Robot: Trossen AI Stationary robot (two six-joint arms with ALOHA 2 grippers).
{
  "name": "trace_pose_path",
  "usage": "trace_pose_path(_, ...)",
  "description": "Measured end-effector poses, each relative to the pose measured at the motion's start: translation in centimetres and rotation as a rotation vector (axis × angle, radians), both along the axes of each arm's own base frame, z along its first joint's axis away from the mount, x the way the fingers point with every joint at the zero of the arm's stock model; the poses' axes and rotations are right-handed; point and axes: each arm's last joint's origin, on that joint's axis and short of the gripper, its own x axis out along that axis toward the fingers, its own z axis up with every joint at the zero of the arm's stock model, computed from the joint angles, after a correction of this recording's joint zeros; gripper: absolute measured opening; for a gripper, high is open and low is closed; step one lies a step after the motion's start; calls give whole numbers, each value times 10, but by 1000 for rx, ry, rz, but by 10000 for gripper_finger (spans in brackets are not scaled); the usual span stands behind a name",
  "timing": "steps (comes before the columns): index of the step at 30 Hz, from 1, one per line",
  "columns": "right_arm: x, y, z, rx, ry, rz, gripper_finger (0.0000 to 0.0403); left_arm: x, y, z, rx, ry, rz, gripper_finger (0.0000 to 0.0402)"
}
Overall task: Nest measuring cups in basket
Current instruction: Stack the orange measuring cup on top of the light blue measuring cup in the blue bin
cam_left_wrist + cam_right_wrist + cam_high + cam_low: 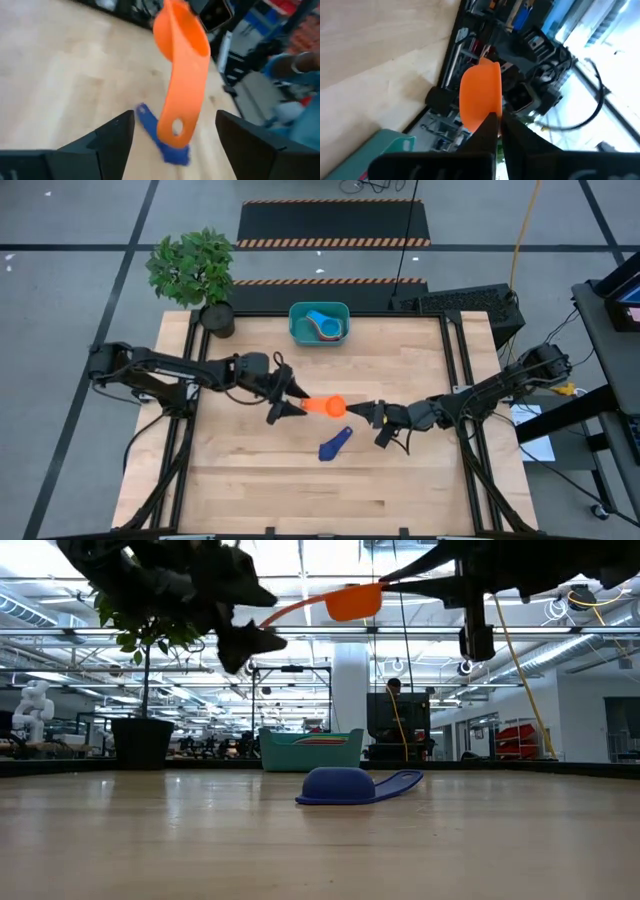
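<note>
An orange measuring cup (327, 405) is in the air over the middle of the table, between both grippers. My right gripper (360, 411) is shut on its bowl end. My left gripper (293, 405) is open, and its fingers stand on either side of the cup's handle end (175, 127) without touching it. A dark blue cup (335, 443) lies bowl-down on the table (250, 480) below them. The teal basket (319, 323) sits at the far edge, with a lighter blue cup (318, 319) and a red cup (333, 332) inside. The other cups are hidden. My right gripper pinches the orange cup's bowl at its rim (487, 107) between the two shut fingers. It comes in about level from the table's right. The cup is lifted clear of the table, and its handle (300, 608) sticks out toward the left gripper.
A black plant pot (217, 318) with a leafy plant stands at the table's far left corner. A keyboard (465, 302) lies beyond the far right corner. A person's arm (300, 62) shows off the table in the left wrist view. Bare wood lies along the near side.
</note>
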Motion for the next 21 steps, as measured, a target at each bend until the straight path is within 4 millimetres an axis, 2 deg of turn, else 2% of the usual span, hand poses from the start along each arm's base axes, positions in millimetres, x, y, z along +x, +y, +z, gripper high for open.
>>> trace_pose_path(6,3,-17,0,103,-31,-140,0,-28,7,13,192,102,208,282)
trace_pose_path(12,9,-60,0,204,-78,-327,0,-55,12,12,292,298,452,262)
trace_pose_path(16,9,-94,1,257,-119,-455,0,-58,12,8,279,351,503,243)
trace_pose_path(21,7,-130,1,413,-188,-484,0,-51,3,-2,253,305,483,223)
